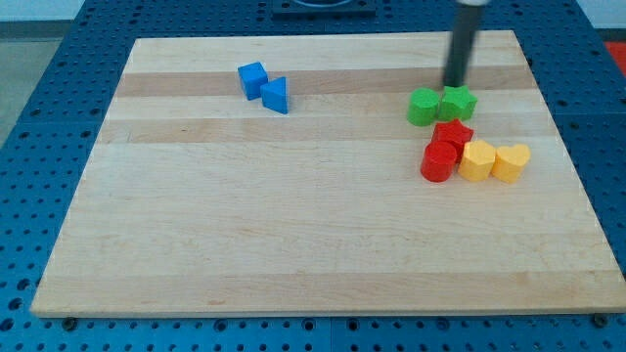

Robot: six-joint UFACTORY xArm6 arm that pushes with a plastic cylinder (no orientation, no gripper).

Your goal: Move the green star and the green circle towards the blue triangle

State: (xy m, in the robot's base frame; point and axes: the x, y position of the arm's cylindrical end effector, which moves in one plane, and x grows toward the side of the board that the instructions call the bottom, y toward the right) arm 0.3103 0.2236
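Green star-shaped block (458,102) and green round block (424,107) sit touching near the wooden board's (293,225) top-right corner, my tip (455,85) just behind the star; there is no claw. The blue triangular block (277,95) lies well apart, toward the top-left. Pushing seems barely begun; next, I should sweep both leftward. No writing shows.

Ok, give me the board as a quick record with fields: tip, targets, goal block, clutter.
tip: my tip at the view's top right, just above the green pair, at the star's upper edge
targets: green circle and green star side by side, touching
goal block: blue triangle at the view's upper left, beside blue cube
clutter: red star, red cylinder, yellow hexagon, yellow heart clustered below the greens
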